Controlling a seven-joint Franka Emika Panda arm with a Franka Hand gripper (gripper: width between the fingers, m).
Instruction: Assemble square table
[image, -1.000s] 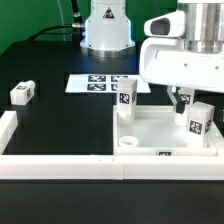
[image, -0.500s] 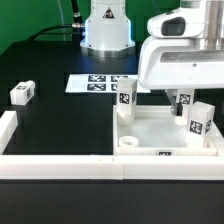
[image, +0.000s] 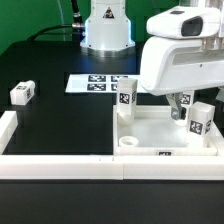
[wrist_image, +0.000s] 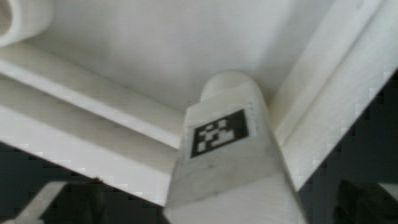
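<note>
The white square tabletop (image: 160, 128) lies tray-like at the exterior view's right, with an empty round socket (image: 128, 143) at its near left corner. One tagged white leg (image: 126, 96) stands at its far left corner and another leg (image: 200, 118) stands at its right side. My gripper (image: 180, 105) hangs open just above and beside that right leg, not holding it. In the wrist view the same leg (wrist_image: 222, 150) rises from the tabletop's rim (wrist_image: 160, 50) between my spread fingers. A third leg (image: 23, 93) lies loose on the black table at the left.
The marker board (image: 95, 83) lies flat behind the tabletop. Long white border walls run along the front (image: 60, 165) and the left edge (image: 8, 125). The robot's white base (image: 107, 30) stands at the back.
My hand has turned in place by the right leg, its jaws spreading wider. The leg stays standing on the tabletop.
</note>
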